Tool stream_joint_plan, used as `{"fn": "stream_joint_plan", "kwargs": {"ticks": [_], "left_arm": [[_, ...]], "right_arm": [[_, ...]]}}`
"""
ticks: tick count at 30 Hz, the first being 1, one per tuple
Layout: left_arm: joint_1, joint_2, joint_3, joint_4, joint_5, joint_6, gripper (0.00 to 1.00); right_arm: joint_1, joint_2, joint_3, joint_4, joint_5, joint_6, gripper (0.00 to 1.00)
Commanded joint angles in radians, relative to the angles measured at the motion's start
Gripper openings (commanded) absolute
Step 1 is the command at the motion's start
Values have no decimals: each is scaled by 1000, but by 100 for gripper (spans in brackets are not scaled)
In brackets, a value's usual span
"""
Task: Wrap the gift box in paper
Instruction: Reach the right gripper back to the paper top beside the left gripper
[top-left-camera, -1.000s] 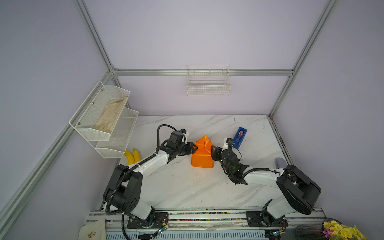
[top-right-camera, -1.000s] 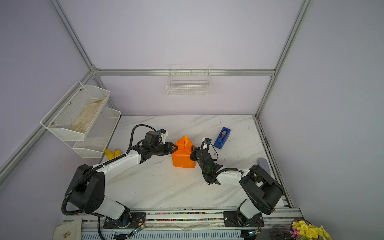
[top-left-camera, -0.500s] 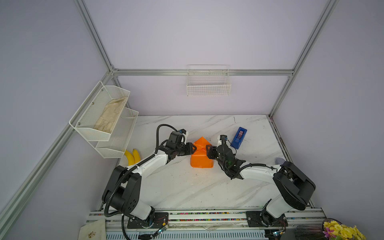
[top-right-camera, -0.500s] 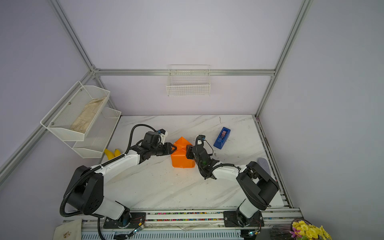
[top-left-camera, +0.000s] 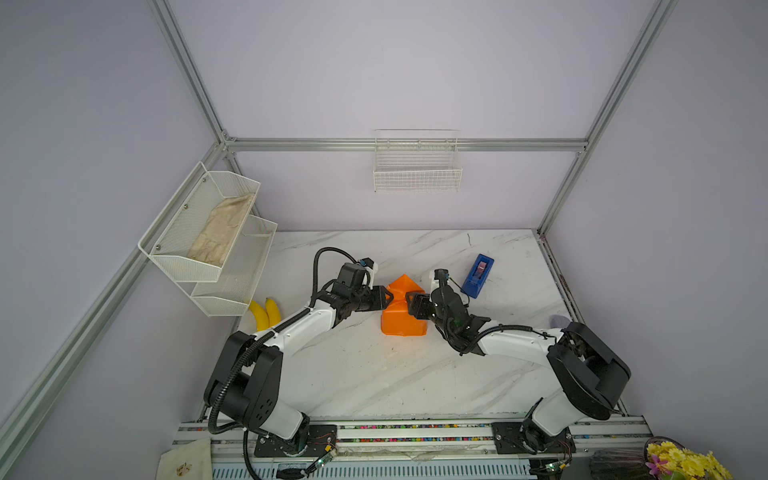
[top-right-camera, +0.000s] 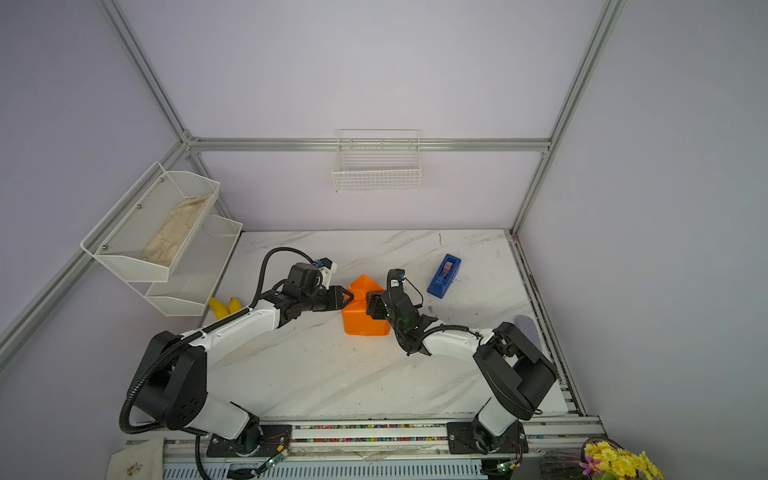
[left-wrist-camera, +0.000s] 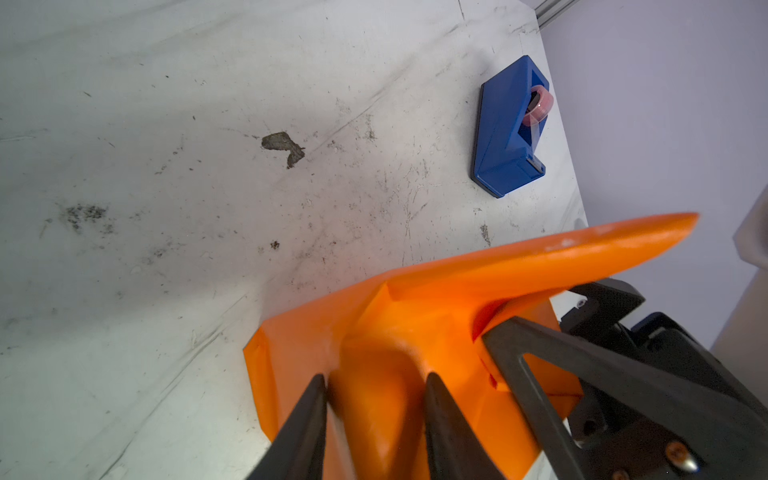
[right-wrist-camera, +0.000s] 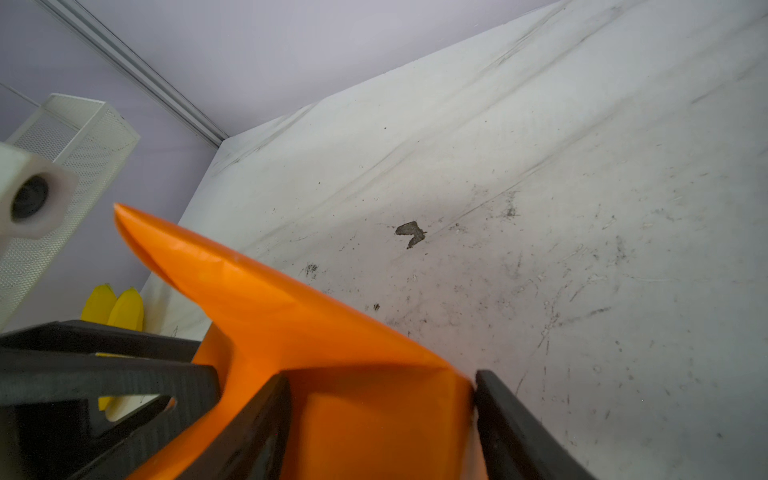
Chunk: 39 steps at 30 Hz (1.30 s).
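While the left gripper (left-wrist-camera: 374, 379) pinches a fold of the paper (top-left-camera: 401, 323), the right gripper (right-wrist-camera: 380, 378) straddles it, jaws spread wide.

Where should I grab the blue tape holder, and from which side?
Take the blue tape dispenser by its two long flat sides, near the middle, coming straight down from above. It stands on its base on the table, long and narrow, with free space around it. Its top slot holds the pink tape roll, so squeezing the sides is probably safest.
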Motion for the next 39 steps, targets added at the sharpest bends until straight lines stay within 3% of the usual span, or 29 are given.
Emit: {"fn": "stream_joint_plan", "kwargs": {"ticks": [1,10,21,24,29,32,39], "left_arm": [[-26,52,-48,-240,-17,50,37],[-30,43,-25,-268,-17,64,37],[-37,36,38,-276,41,53,49],[-37,55,10,-283,17,59,46],[-37,67,-42,-281,-13,74,45],[-37,85,-47,-282,-12,85,45],[-37,92,-38,-289,-9,96,45]], "right_arm": [[43,43,-27,-232,-129,-43,72],[44,57,7,-366,-149,-65,72],[44,39,25,-418,-144,-53,70],[45,2,30,-403,-164,-55,70],[38,-112,42,-371,-186,-158,69],[6,-163,55,-380,-224,-236,69],[-182,-244,42,-364,-466,-345,65]]}}
